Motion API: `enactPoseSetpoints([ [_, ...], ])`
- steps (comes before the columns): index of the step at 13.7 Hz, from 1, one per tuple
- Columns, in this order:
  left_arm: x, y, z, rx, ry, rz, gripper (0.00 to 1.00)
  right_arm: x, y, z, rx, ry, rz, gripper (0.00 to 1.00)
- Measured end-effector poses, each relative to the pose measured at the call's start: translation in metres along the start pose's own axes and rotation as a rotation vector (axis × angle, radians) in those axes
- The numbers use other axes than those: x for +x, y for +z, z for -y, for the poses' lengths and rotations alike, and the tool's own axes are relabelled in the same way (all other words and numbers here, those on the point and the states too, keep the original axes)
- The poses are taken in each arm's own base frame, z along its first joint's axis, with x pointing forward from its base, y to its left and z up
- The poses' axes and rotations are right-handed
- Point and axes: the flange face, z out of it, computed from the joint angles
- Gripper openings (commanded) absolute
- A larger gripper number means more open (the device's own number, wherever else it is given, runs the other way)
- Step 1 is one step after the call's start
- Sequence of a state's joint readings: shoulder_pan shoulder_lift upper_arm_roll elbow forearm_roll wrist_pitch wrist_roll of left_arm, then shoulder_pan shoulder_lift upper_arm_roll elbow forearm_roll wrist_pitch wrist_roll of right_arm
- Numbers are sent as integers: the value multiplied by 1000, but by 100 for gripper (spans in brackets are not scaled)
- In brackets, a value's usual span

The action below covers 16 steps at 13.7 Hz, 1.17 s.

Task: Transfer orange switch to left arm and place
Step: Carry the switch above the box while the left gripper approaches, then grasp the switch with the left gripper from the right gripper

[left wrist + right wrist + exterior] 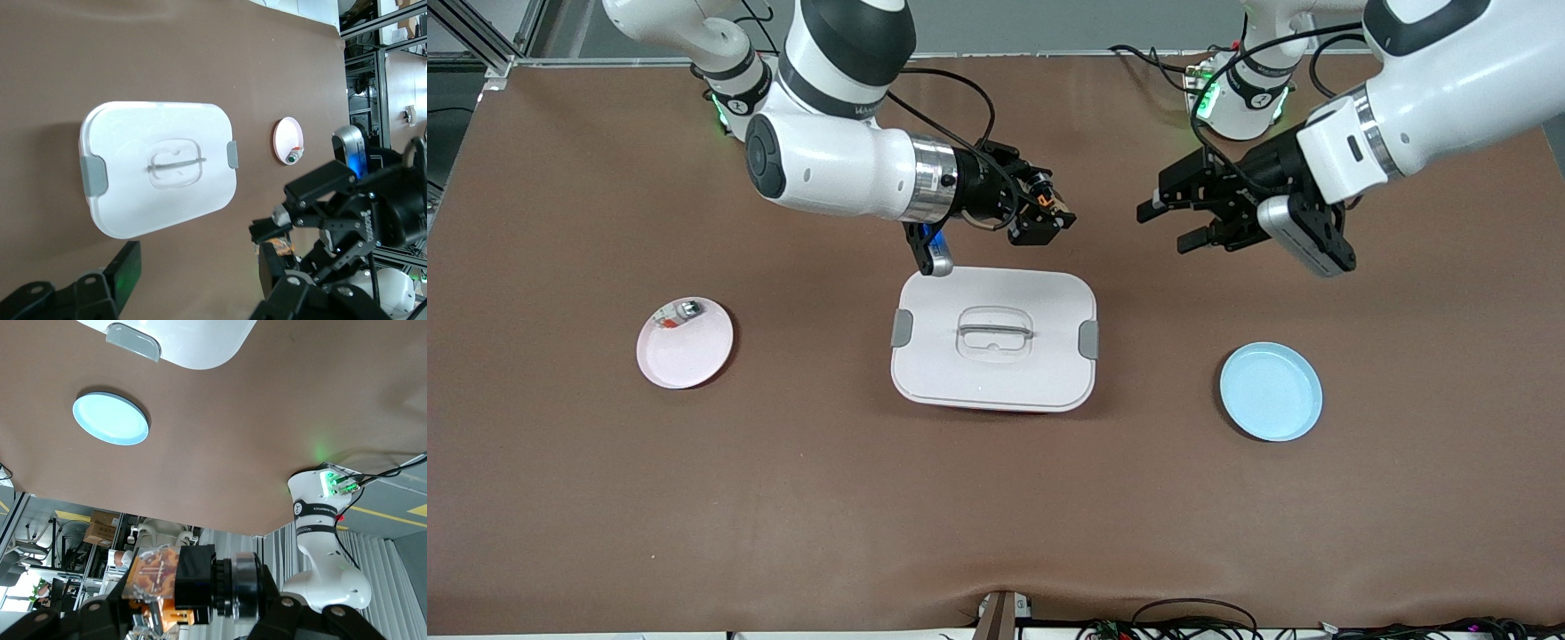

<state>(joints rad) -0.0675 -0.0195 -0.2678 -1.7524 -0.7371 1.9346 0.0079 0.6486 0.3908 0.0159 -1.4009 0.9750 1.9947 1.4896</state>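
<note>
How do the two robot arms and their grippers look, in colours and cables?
Both arms are glossy white with black joint bands and a silver ring at the wrist. The right gripper and the left gripper are black, each carrying a grey camera housing. Black cables loop along both wrists, and green lights glow at the bases.

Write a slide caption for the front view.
Right gripper holds orange switch above box; left gripper faces it.
</note>
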Motion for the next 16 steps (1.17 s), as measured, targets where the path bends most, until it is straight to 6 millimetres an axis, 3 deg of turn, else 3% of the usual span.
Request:
enactPoseSetpoints([
  [3,-10,23,-19,2,-39,-5,79,3,3,1,-4,8,2,21],
  [8,-28,67,-28,15,-54,18,79,4,6,0,-7,8,2,21],
  [16,-39,95,-40,17,-75,-45,76,2,9,-1,-12,7,2,21],
])
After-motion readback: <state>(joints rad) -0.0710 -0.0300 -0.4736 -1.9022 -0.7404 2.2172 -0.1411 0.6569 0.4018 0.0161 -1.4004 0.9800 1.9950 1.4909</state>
